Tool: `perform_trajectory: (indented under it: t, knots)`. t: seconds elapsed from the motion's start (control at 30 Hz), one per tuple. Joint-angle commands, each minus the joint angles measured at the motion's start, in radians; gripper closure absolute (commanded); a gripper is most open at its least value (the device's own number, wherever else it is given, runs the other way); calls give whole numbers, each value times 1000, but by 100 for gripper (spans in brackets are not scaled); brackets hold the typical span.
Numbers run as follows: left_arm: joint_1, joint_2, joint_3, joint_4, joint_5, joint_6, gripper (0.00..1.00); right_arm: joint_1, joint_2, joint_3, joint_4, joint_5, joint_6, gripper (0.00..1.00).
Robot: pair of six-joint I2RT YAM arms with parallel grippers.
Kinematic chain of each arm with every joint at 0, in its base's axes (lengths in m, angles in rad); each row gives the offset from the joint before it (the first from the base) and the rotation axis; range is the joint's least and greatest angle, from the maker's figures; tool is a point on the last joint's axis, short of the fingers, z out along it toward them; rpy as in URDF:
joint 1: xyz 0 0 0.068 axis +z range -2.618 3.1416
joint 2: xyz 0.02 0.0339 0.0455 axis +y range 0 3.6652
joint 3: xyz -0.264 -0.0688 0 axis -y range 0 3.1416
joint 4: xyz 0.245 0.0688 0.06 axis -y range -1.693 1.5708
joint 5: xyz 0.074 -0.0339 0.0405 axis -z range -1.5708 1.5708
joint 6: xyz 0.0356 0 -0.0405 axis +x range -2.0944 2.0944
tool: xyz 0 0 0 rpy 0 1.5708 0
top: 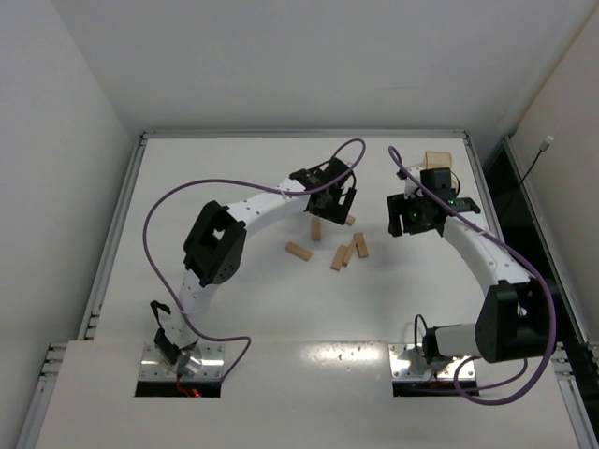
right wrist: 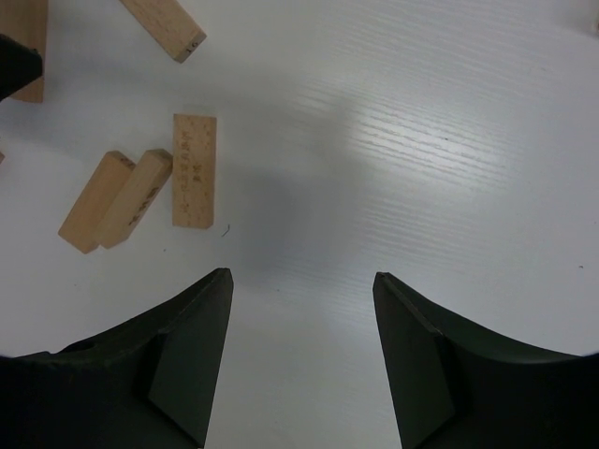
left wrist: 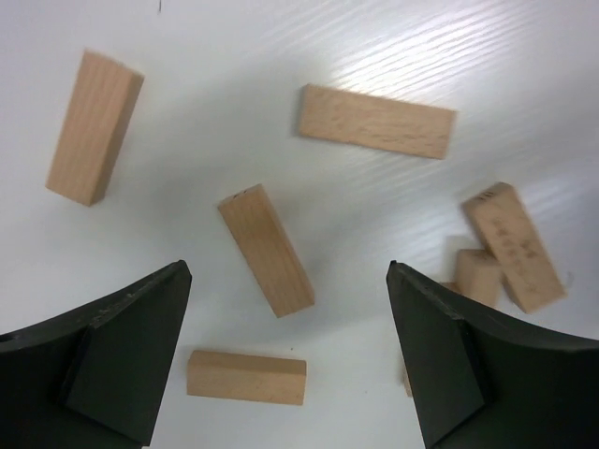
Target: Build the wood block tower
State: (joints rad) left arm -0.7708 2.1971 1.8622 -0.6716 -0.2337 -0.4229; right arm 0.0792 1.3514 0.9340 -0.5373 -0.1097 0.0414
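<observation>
Several light-tan wooden blocks lie loose and flat on the white table (top: 234, 168); no stacked tower shows in any view. My left gripper (top: 331, 200) is open and empty, hovering above the blocks. In the left wrist view (left wrist: 288, 271) one block (left wrist: 266, 249) lies slanted between its fingers, another (left wrist: 246, 377) lies below it, and others are around them (left wrist: 377, 120). My right gripper (top: 404, 216) is open and empty over bare table to the right of the blocks. Its wrist view (right wrist: 301, 276) shows three blocks side by side (right wrist: 194, 170) at upper left.
A small tan object (top: 435, 161) sits at the back right, partly behind the right arm. Purple cables loop over both arms. The table's raised rim (top: 473, 168) runs along the right and far sides.
</observation>
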Motion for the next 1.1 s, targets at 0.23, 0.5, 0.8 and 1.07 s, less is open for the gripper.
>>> perform_trajectory:
  t: [0.23, 0.5, 0.8, 1.07]
  knots:
    - [134, -44, 115, -43, 181, 300, 21, 2, -17, -6, 30, -50, -28, 41]
    - [245, 148, 313, -187, 244, 421, 27, -7, -17, 3, 30, -82, -28, 41]
    - [254, 226, 307, -232, 352, 541, 27, -7, 2, 12, 20, -91, -28, 40]
    - [272, 257, 307, -214, 361, 550, 27, -7, 20, 31, 20, -100, -28, 40]
